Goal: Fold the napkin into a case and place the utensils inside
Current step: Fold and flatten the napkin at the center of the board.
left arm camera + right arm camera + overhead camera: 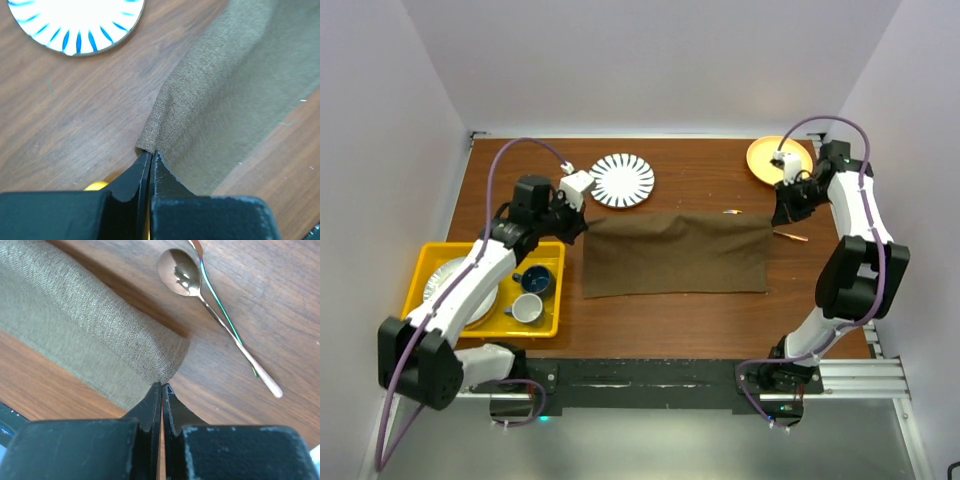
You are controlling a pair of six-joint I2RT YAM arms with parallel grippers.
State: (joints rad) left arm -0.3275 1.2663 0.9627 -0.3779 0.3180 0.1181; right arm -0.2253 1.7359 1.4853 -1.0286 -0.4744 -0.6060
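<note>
The olive-brown napkin [675, 253] lies as a wide rectangle in the middle of the table. My left gripper [582, 228] is shut on its far left corner; in the left wrist view the closed gripper [150, 151] pinches the cloth [235, 85], which rises in a rounded fold from the tips. My right gripper [776, 218] is shut on the far right corner, and in the right wrist view its tips [162, 385] clamp the cloth [75, 325]. The utensils lie beneath and behind that corner: a copper-toned spoon [182, 277] across an iridescent piece [225, 320], seen from above as thin streaks [790, 237].
A blue-and-white striped plate [622, 180] [75, 25] sits beyond the napkin's left end. An orange plate [765, 160] is at the far right. A yellow bin [420, 268] holding a plate and two mugs stands at the left edge.
</note>
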